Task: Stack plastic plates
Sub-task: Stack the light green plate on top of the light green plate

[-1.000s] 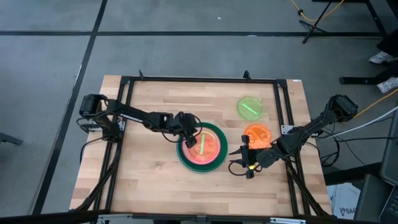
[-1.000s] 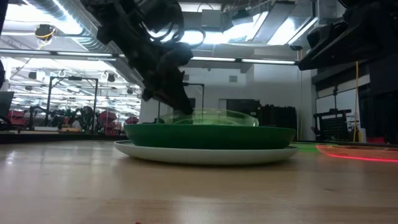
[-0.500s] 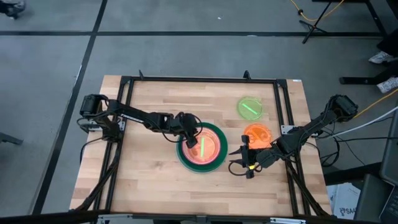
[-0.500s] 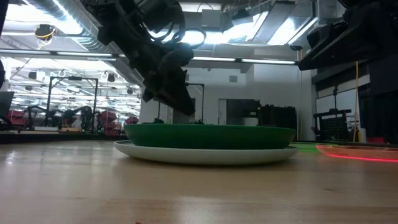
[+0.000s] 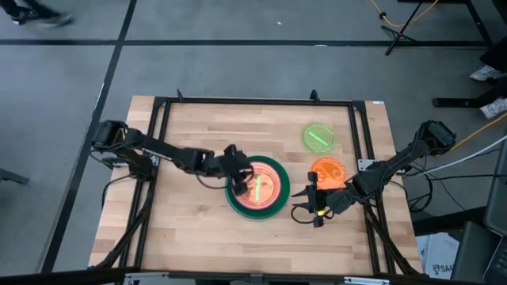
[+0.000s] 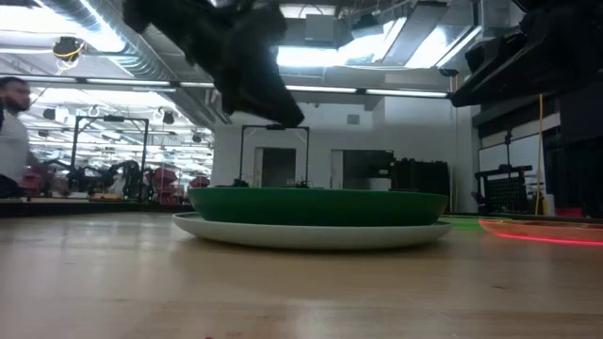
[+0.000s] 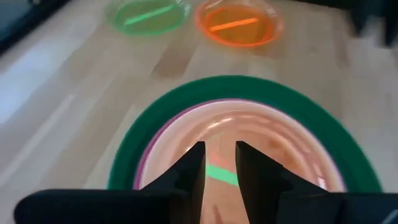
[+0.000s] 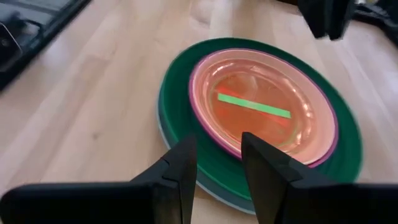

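The stack [image 5: 256, 187] sits mid-table: a dark green plate [image 8: 174, 93] on a pale plate [image 6: 311, 234], with magenta-rimmed, pink and translucent small plates inside, and a lime streak [image 8: 254, 104] on top. A lone lime green plate [image 5: 318, 136] and an orange plate [image 5: 327, 172] lie flat to its right. My left gripper [image 5: 238, 176] hovers open above the stack's left rim, holding nothing. My right gripper [image 5: 305, 203] waits open just right of the stack, beside the orange plate.
A dark metal frame [image 5: 261, 100] runs around the wooden tabletop. Bare wood lies to the left of and in front of the stack [image 5: 182, 229]. A person [image 6: 11, 132] shows far off in the room behind the table.
The small lime green plate, tilted above the green rim at my left gripper a second ago, has dropped flat into the stack. My left gripper has risen clear of the stack.
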